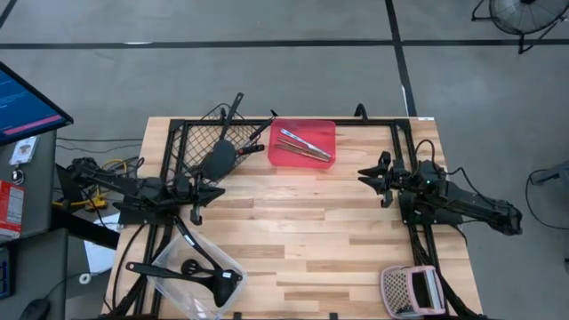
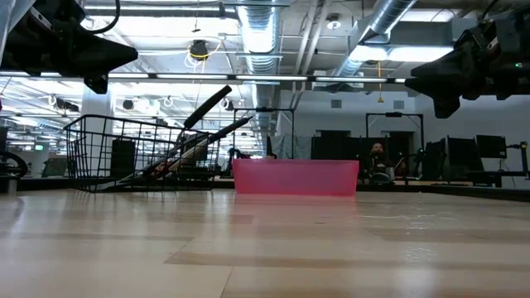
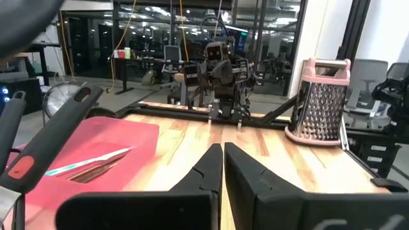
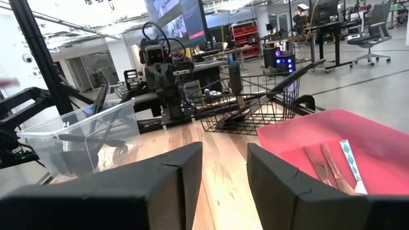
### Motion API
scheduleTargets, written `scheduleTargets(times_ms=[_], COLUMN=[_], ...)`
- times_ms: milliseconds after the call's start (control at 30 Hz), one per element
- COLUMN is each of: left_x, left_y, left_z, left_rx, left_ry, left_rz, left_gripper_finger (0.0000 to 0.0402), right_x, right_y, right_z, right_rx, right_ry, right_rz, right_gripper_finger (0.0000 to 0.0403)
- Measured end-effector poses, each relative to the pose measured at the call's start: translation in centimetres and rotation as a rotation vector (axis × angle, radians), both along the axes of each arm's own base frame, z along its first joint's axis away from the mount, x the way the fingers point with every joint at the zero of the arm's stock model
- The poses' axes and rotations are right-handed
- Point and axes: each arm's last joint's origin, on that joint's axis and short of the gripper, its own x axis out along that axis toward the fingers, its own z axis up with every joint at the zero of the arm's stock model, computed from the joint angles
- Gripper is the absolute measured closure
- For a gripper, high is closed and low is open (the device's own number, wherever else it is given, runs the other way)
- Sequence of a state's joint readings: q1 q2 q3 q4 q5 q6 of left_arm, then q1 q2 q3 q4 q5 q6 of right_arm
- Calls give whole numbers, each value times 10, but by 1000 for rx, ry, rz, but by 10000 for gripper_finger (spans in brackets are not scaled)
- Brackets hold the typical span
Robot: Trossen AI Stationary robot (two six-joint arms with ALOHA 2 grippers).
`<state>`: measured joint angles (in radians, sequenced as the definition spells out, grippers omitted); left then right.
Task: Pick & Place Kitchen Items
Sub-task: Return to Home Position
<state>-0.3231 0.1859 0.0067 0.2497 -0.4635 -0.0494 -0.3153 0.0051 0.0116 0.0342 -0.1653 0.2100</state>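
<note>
Aloft: left hand [image 1: 217,189] closed, right hand [image 1: 366,175] parted.

left gripper [image 3: 222,151] closed, right gripper [image 4: 224,152] parted, both arms raised

High view: too small to count, cutlery [image 1: 307,147] in red tray [image 1: 289,160]; clipped by bottom edge, tub [image 1: 173,293] and grater [image 1: 411,292] | low view: cutlery hidden behind tray wall | left wrist view: black handle [image 3: 57,124] cut by edge, head unseen | right wrist view: pale smear [image 4: 7,82] at edge, blurred beyond telling
</note>
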Motion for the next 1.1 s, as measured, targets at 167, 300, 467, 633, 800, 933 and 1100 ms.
scheduleTargets(times_ms=[167,300,467,633,800,933,1100], left_x=[1,0,-4,-7,-8,-8,-9], left_y=[0,0,1,2,3,3,3], left_z=[-1,0,5,8,10,10,10], left_rx=[5,0,-17,-32,-38,-38,-39], left_ry=[14,0,-51,-96,-113,-114,-117], left_rz=[0,0,0,0,0,0,1], left_gripper_finger=[400,400,400,400,400,400,400], right_x=[0,0,0,0,0,0,0], right_y=[0,0,0,0,0,0,0], right_z=[0,0,0,0,0,0,0], right_rx=[0,0,0,0,1,1,1], right_ry=[0,1,1,1,1,1,1], right_rz=[0,0,0,0,0,0,1], right_gripper_finger=[285,285,285,285,285,285,285])
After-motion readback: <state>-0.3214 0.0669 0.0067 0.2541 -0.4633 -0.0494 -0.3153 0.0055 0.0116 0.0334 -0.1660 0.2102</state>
